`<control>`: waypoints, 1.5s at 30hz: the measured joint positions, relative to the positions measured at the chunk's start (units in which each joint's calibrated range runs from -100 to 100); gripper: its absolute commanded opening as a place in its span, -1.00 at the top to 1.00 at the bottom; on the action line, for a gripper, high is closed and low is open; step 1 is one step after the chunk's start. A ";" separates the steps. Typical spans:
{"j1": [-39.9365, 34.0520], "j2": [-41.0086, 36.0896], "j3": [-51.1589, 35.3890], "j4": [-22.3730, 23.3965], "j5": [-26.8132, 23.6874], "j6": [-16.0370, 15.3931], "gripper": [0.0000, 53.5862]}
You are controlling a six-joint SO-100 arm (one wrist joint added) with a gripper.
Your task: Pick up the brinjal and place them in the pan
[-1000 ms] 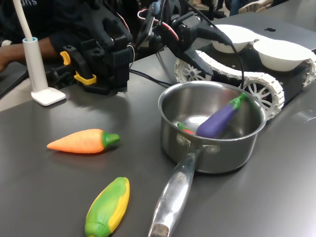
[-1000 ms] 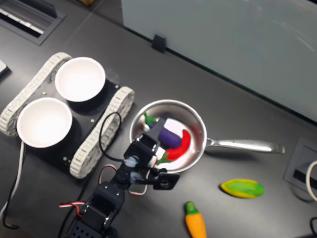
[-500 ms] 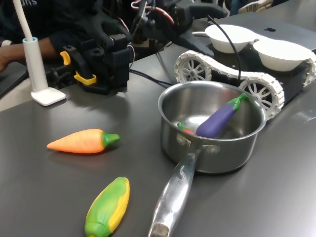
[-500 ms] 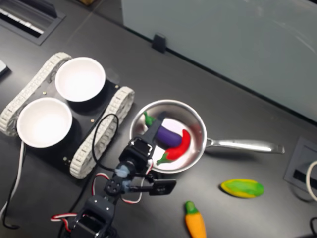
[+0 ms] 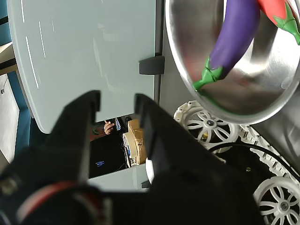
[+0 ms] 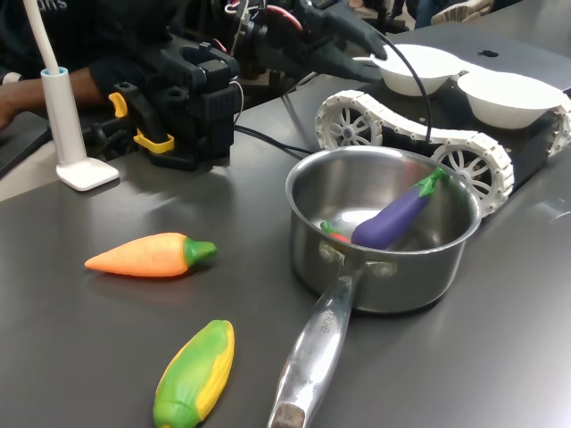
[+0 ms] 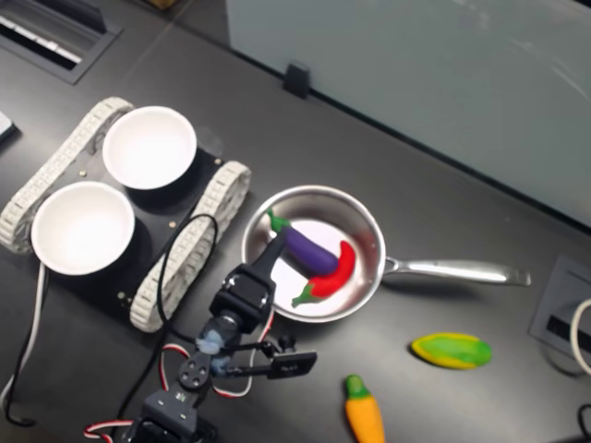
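- the brinjal (image 6: 393, 218) lies inside the pan (image 6: 308, 203) at centre frame in both exterior views (a red chilli (image 7: 334, 269) beside it).
- the gripper (image 5: 116, 105) hangs empty, jaws apart.

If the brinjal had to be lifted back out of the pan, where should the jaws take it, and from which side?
Judging by its pose, grip the brinjal across its purple mid-body, coming straight down through the pan's open top. It lies slanted, green stem up against the wall, and a red chilli lies close alongside, so the jaws should straddle its width and stay clear of both.
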 measured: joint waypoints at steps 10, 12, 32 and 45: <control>-0.33 -5.72 2.99 -0.09 0.15 0.00 0.99; -0.33 -6.65 4.07 -0.09 0.15 0.00 0.99; 1.32 -9.09 4.98 16.83 1.51 0.37 0.99; 2.09 -9.18 8.42 25.24 1.51 2.20 0.99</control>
